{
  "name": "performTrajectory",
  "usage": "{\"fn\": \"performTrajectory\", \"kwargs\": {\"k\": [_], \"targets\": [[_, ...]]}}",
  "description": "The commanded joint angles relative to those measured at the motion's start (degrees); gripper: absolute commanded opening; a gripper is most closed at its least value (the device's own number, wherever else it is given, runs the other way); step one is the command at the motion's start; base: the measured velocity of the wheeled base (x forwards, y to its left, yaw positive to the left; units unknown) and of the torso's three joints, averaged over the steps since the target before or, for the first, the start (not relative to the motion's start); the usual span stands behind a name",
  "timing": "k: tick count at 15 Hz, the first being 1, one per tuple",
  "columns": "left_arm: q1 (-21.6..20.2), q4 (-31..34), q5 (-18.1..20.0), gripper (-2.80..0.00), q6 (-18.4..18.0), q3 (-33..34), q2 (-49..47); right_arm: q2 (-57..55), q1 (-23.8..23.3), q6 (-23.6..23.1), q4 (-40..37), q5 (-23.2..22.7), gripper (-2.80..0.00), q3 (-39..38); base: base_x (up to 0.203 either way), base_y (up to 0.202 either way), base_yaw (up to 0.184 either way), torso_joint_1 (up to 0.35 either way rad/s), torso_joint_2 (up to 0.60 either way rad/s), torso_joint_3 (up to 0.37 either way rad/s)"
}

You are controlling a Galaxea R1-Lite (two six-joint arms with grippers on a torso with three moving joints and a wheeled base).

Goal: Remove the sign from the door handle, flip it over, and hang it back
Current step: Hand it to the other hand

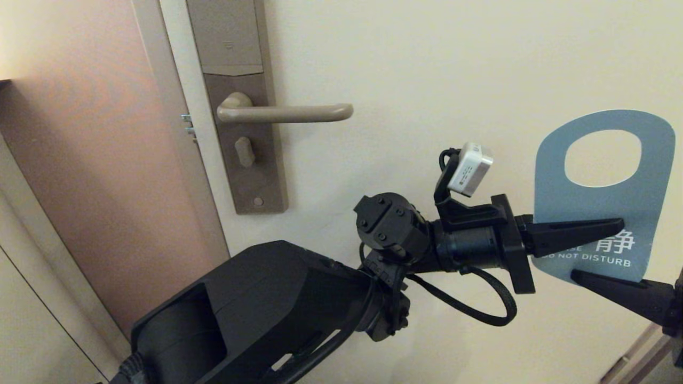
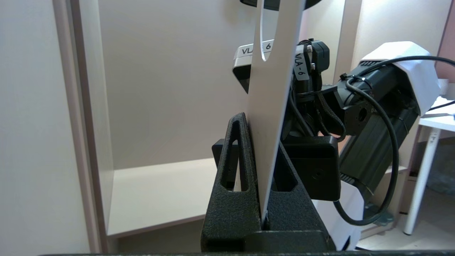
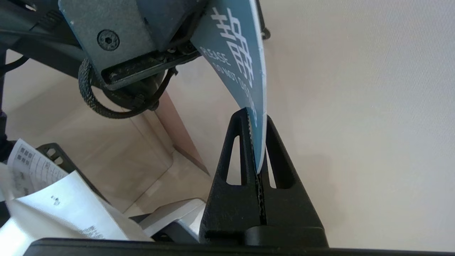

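Presently the door [image 1: 427, 69] fills the background, cream, with a tall brown backplate [image 1: 237, 106] near its left edge. The door handle [image 1: 288, 112] projects level from that plate and carries nothing. The sign [image 1: 603, 202] is held upright in the air, well apart from the handle toward the door's right side, blue face outward. The left gripper [image 1: 608, 226] has its fingers clamped on the sign's lower half. The right gripper [image 3: 258, 149] pinches its bottom edge, fingers fully closed.
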State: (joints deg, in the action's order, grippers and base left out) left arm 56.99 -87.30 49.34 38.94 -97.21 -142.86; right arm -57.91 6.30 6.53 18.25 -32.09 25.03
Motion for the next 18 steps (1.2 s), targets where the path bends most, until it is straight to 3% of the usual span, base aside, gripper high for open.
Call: {"fn": "performTrajectory", "kwargs": {"k": [1,18], "targets": [[-0.1,-1.1,0.2,-2.80,0.2,0.0,-0.2,-0.7,0.0,0.1,0.7,-0.2,-2.80,-0.1,0.000,0.000,0.000,0.000,0.00,0.000],[-0.2,-1.1,-1.2,-2.80,-2.0,0.2,0.7,-1.4,0.0,0.1,0.9,-0.3,-2.80,0.2,0.000,0.000,0.000,0.000,0.00,0.000]]}}
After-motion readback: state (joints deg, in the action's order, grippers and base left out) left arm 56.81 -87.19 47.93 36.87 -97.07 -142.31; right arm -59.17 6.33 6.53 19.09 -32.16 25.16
